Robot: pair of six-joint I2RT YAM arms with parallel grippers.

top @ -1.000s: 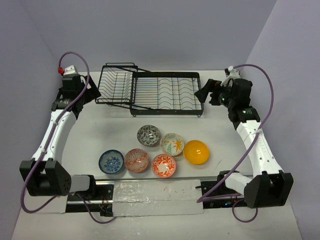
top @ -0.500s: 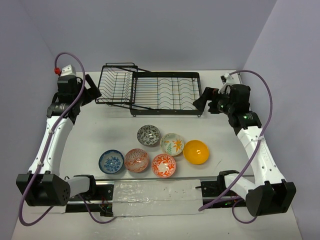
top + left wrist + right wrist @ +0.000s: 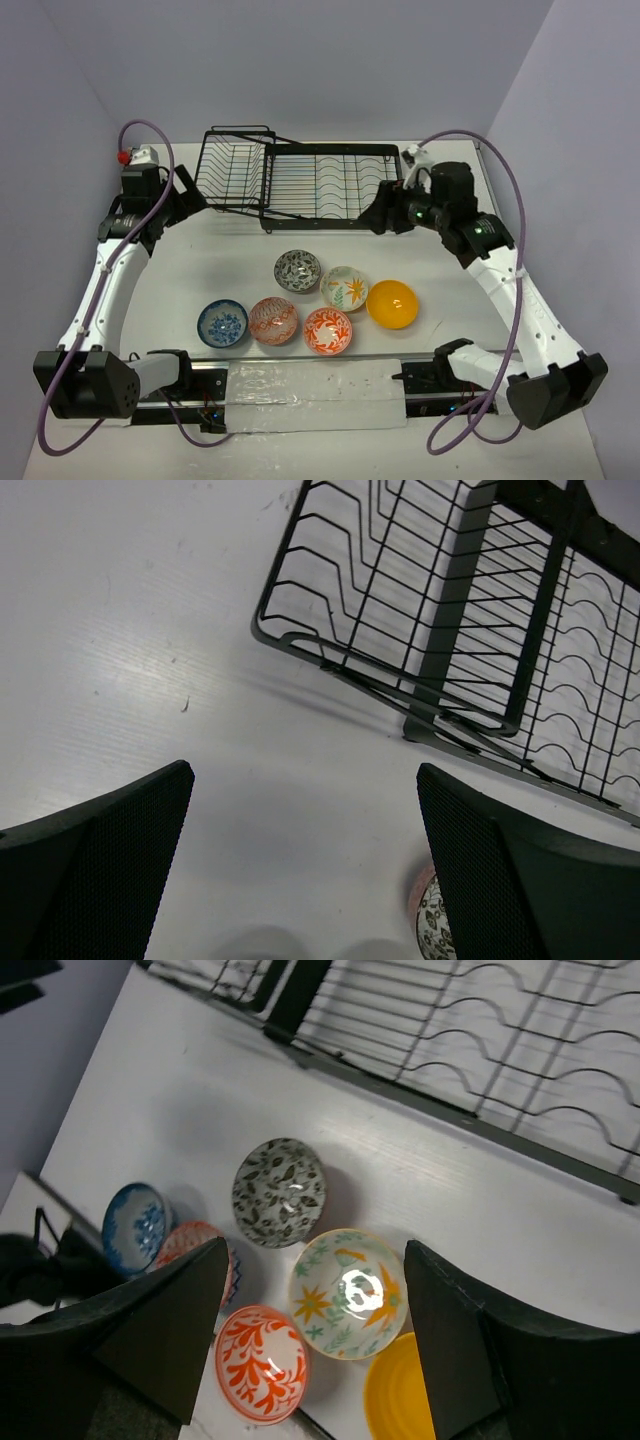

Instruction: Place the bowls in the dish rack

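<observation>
Moved since a second ago: the right arm has swung in from the far right end of the rack and now holds the right end effector (image 3: 383, 214) at the rack's front right corner, tipped toward the bowls. The left arm has shifted only slightly. We read this as the approach to a first pick.

Counter (image 3: 200, 260): white, carries everything.

Dish rack (image 3: 330, 185): black wire, at the back. Its tilted basket section (image 3: 235, 170) is at the left end. No bowl is loaded yet.

Right end effector: fingers spread, nothing between them. Its wrist view looks down on the bowls.

Left end effector (image 3: 190, 190): released, empty, just beside the basket's left end.

Bowls, all on the counter well in front of the rack:
- grey-black patterned bowl (image 3: 297, 270)
- white leaf-patterned bowl (image 3: 344, 288)
- orange-yellow bowl (image 3: 392, 304)
- orange-red floral bowl (image 3: 327, 330)
- pink-red patterned bowl (image 3: 273, 320)
- blue patterned bowl (image 3: 222, 323)

Obstructions: the bowls crowd rim to rim, so we judge a finger may nudge a neighbour. The rack's front rail lies between the bowls and the dividers.
</observation>
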